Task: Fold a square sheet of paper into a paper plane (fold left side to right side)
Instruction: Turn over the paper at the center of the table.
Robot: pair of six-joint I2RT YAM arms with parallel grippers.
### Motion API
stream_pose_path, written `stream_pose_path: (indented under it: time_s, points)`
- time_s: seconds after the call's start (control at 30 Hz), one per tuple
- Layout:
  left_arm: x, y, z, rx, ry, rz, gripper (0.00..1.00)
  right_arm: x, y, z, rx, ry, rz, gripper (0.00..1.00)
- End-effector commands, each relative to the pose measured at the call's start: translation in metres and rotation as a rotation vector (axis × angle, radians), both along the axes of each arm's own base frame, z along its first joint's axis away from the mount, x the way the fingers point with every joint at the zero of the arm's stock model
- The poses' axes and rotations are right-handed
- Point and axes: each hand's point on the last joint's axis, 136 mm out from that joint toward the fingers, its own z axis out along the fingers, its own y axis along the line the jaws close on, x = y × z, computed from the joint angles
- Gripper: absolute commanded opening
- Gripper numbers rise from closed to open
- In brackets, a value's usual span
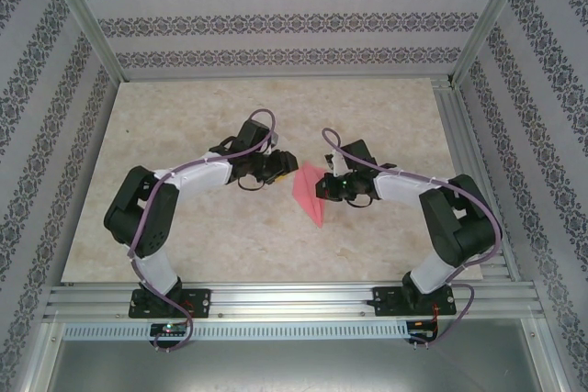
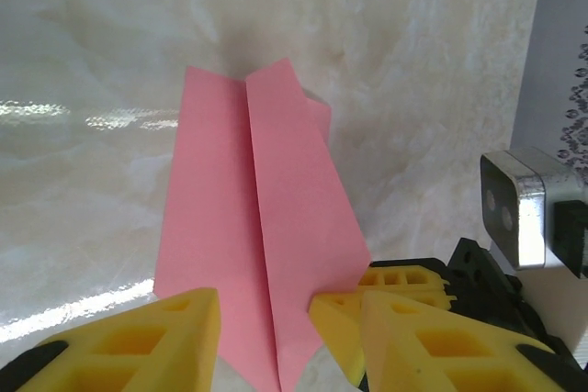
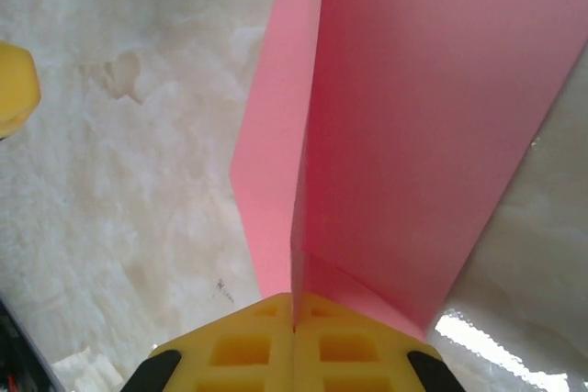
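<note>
Right gripper pressed shut on the paper plane; left gripper spread, holding nothing.
You would do well to hold that right pinch firm, pin the flat half to the table with your left fingers, and carry the lifted flap over the centre crease so the edges meet; your right wrist view shows the flap standing up from the closed pads; the left wrist view shows both halves and the crease; the top view places the plane between the arms.

Bright, sharp pics; glare on table.
</note>
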Motion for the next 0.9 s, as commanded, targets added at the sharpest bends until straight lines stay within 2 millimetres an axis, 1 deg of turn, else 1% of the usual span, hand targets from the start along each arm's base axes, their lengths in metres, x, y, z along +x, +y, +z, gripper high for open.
stream_pose_path:
  time_s: [0.0, 0.1, 0.23, 0.37, 0.47, 0.6, 0.67, 0.77, 0.87]
  points:
    - [0.000, -0.008, 0.038, -0.092, -0.079, -0.012, 0.51, 0.010, -0.001, 0.030, 0.079, -0.119, 0.019, 0.00]
    - [-0.003, -0.008, 0.062, -0.139, -0.118, -0.007, 0.58, 0.012, -0.005, 0.057, 0.160, -0.195, 0.009, 0.00]
    - [-0.007, -0.011, 0.106, -0.253, -0.202, -0.006, 0.65, 0.011, -0.008, 0.099, 0.244, -0.297, 0.016, 0.00]
    - [-0.011, -0.014, 0.150, -0.347, -0.285, -0.030, 0.72, 0.004, -0.008, 0.142, 0.325, -0.393, 0.037, 0.00]
    - [-0.013, -0.018, 0.172, -0.409, -0.322, -0.050, 0.74, -0.004, -0.006, 0.176, 0.384, -0.460, 0.059, 0.00]
    - [-0.015, -0.023, 0.193, -0.499, -0.354, -0.076, 0.74, -0.015, -0.005, 0.214, 0.462, -0.525, 0.083, 0.00]
    - [-0.017, -0.026, 0.201, -0.536, -0.373, -0.094, 0.74, -0.020, -0.004, 0.230, 0.498, -0.546, 0.091, 0.00]
    - [-0.020, -0.031, 0.215, -0.598, -0.401, -0.120, 0.73, -0.027, -0.003, 0.248, 0.547, -0.565, 0.102, 0.01]
    - [-0.025, -0.036, 0.226, -0.649, -0.424, -0.154, 0.71, -0.031, -0.001, 0.260, 0.586, -0.566, 0.115, 0.01]
